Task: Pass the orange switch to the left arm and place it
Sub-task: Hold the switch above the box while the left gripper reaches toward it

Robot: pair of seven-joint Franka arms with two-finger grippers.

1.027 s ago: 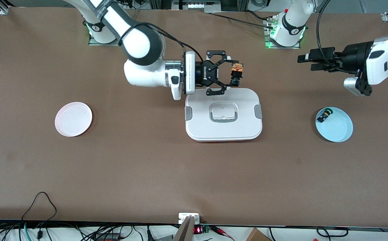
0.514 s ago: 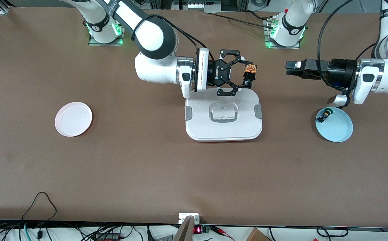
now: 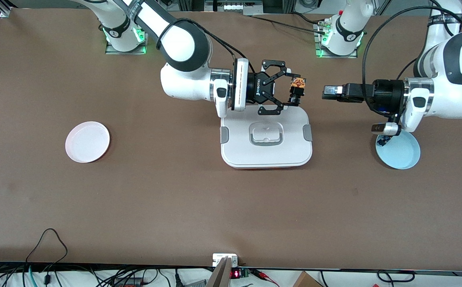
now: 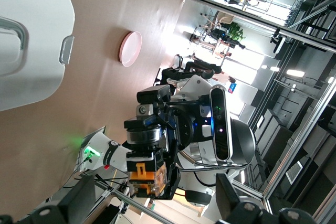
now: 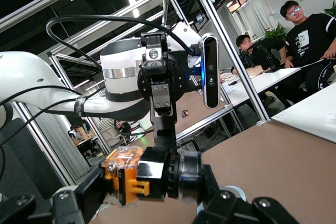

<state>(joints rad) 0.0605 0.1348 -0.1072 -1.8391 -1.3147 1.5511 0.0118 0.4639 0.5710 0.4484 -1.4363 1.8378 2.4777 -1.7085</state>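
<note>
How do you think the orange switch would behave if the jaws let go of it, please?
The orange switch, pinched in the right gripper, looks rigid and probably light. Being stubby and cylindrical, it might roll after dropping onto the box.

orange switch [image 3: 295, 90] held above box [image 3: 266, 137] edge

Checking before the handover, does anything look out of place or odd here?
Nothing stands out. The right claw holds the orange switch over the box's edge; the left claw faces it.
</note>
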